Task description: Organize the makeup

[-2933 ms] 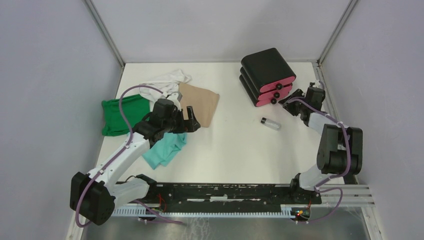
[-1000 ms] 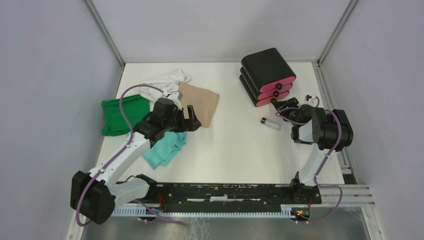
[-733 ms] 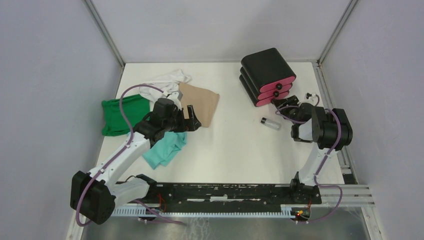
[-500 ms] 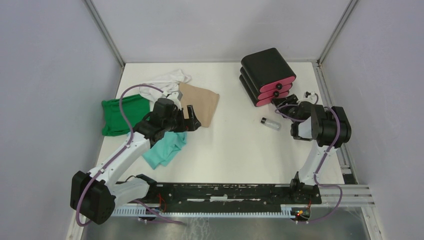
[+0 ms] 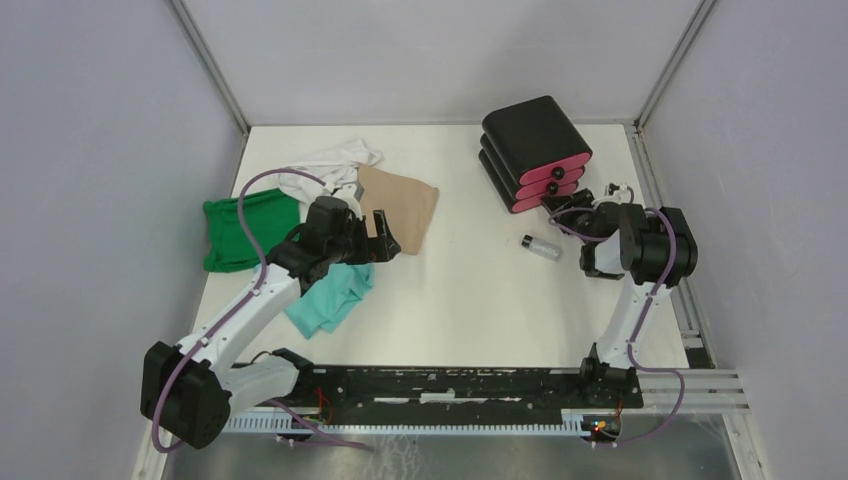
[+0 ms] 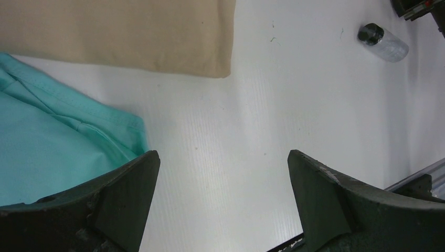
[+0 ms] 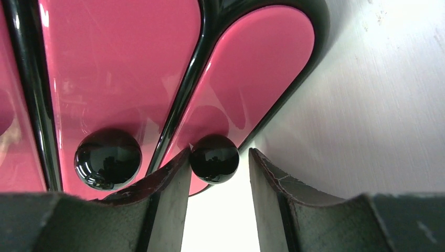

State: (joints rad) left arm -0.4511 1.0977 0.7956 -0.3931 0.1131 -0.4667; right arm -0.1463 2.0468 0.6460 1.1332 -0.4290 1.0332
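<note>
The clear black-capped vial (image 5: 541, 247) lies on its side on the white table (image 5: 470, 300), just in front of the black box with pink drawers (image 5: 532, 150) on the arms' side and touching nothing; in the left wrist view it shows in the far corner (image 6: 383, 43). No other piece of makeup is to be seen.

Right at the front of the box, the right gripper (image 7: 219, 153) points at the drawer that lies against the table, and its two fingers straddle that drawer's black knob (image 7: 214, 159). One finger meets the knob's edge and the other stands a little off it, so the jaws are parted and not clamped. The next drawer's knob (image 7: 107, 159) sits beside them, outside the jaws.

Well away from the box, across the table, the left gripper (image 6: 223, 157) hovers with jaws spread wide and holds nothing, over the edge of the teal cloth (image 6: 57, 152) and near the tan cloth (image 6: 120, 31). Farther from the box lie the white cloth (image 5: 325, 165) and green cloth (image 5: 238, 230)
</note>
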